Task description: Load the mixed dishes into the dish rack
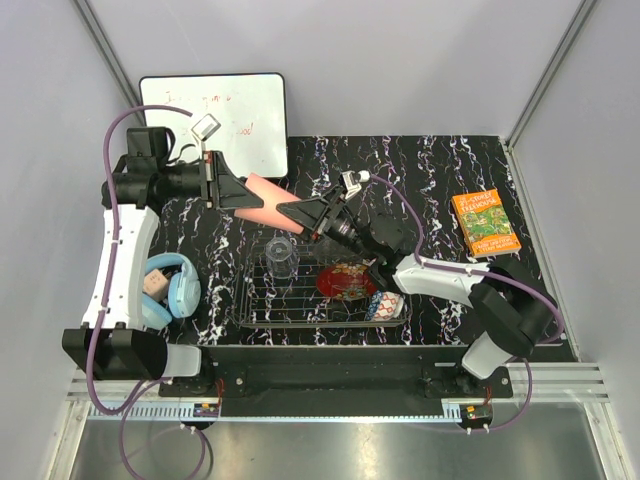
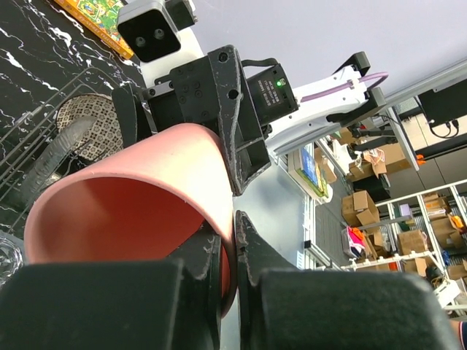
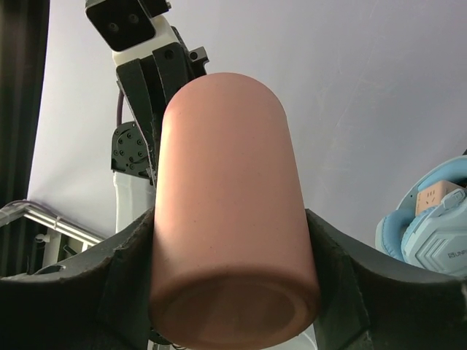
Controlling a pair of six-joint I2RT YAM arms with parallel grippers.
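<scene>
The black marbled table (image 1: pixel 440 170) carries the dark wire dish rack (image 1: pixel 262 305) at its near middle. A white board (image 1: pixel 215 110) leans at the far left, light-blue headphones (image 1: pixel 172 290) lie left of the rack, and an orange book (image 1: pixel 485 222) lies well to the right. In the rack a small clear glass tumbler (image 1: pixel 282 255) stands at the far left, a red gold-patterned plate (image 1: pixel 347 280) sits in the middle, and a blue patterned bowl (image 1: pixel 385 305) sits in the near right corner. The salmon-pink cup (image 1: pixel 265 200) hangs in the air on its side just beyond the rack's far edge, held from both ends. The left fingers (image 2: pixel 263 262) are closed nearly together, pinching the cup's wall at the rim, one inside the open mouth and one outside. The right fingers (image 3: pixel 120 270) are spread to the cup's width and clamp its body near the base, one pressed against each side.
</scene>
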